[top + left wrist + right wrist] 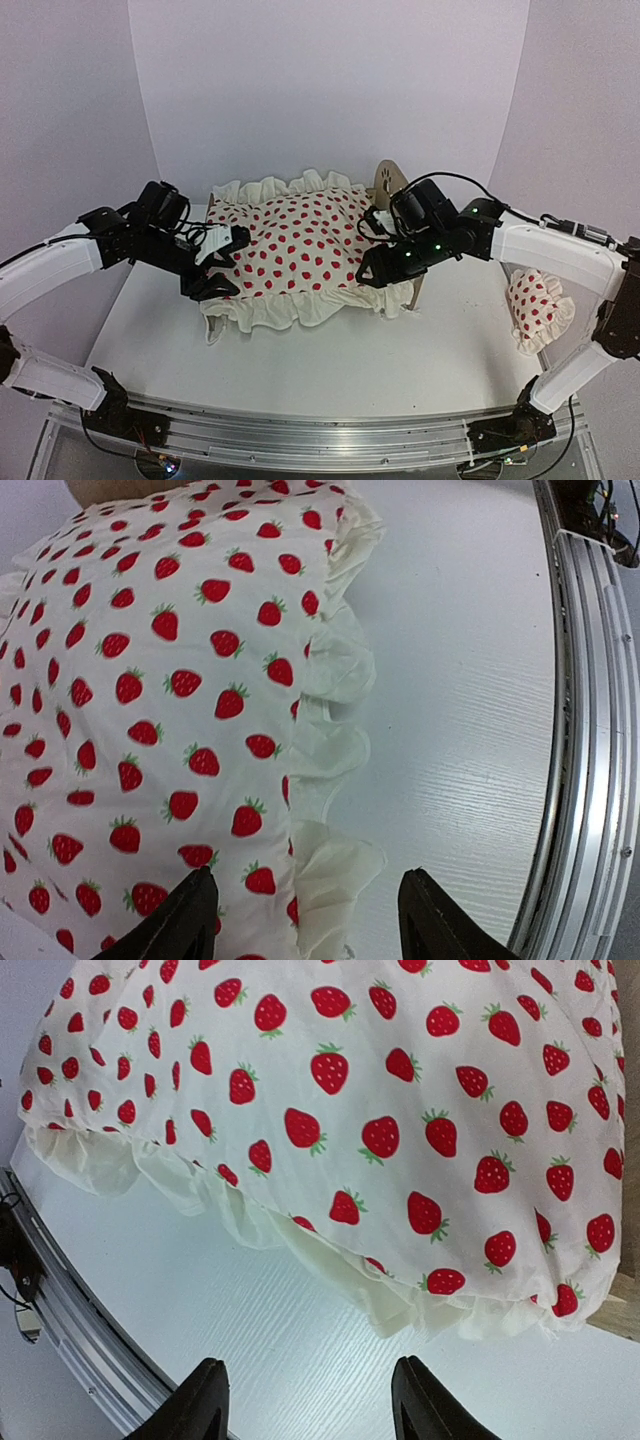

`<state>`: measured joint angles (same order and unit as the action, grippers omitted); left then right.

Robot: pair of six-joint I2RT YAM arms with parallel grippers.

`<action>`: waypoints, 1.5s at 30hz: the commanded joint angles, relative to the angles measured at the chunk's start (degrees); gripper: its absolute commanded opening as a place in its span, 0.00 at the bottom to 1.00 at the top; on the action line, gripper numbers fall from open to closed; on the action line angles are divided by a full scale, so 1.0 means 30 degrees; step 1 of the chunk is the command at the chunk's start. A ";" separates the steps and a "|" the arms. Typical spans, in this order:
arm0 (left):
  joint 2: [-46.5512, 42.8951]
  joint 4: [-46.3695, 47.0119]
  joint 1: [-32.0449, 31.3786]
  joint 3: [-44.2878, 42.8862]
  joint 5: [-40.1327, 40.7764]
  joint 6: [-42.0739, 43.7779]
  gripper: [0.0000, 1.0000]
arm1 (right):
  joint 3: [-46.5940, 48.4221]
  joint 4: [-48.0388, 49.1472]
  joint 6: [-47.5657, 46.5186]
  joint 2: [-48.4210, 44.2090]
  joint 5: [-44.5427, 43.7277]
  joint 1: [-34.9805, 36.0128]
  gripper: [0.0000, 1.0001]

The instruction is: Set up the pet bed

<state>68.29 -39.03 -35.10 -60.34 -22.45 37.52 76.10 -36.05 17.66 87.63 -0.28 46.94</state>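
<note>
The pet bed stands mid-table; its light-wood headboard (388, 178) with the paw cutout rises at the right end, and a wooden leg (411, 291) shows below. A cream ruffled duvet (300, 243) with red strawberries lies over the whole bed and hides the mattress. It also fills the left wrist view (150, 680) and the right wrist view (380, 1090). My left gripper (215, 266) is open and empty at the duvet's left front edge, its jaws astride the ruffle (305, 930). My right gripper (373, 272) is open and empty over bare table by the right front edge (310, 1405).
A small strawberry-print ruffled pillow (537, 306) lies on the white table (330, 360) at the far right, by the right arm. The metal rail (320, 430) runs along the table's near edge and shows in both wrist views. White walls close the back and sides.
</note>
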 commanded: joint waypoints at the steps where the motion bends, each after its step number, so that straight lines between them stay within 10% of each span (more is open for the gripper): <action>1: 0.2469 -0.0474 -0.1396 -0.1515 0.2752 -0.0019 0.63 | -0.0885 0.0936 0.0943 -0.0646 -0.1052 0.0047 0.56; 21: 0.8357 0.1931 0.0018 -0.2816 0.4637 0.1370 0.66 | -0.1510 0.1607 0.1055 -0.0181 -0.0090 0.0456 0.56; 34: 1.0073 -0.0040 -0.0198 -0.3979 0.2512 0.0649 0.01 | -0.0986 0.3724 -0.0598 0.0756 0.1935 0.2552 0.54; 45: 1.1627 -0.6251 -0.0463 -1.2679 0.1270 -0.3433 0.00 | -0.3814 1.6573 -0.2148 0.3320 -0.1369 0.6340 0.53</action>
<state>104.26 -52.23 -36.85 -86.33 -17.04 38.99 66.04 -7.03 12.96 91.28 0.45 62.92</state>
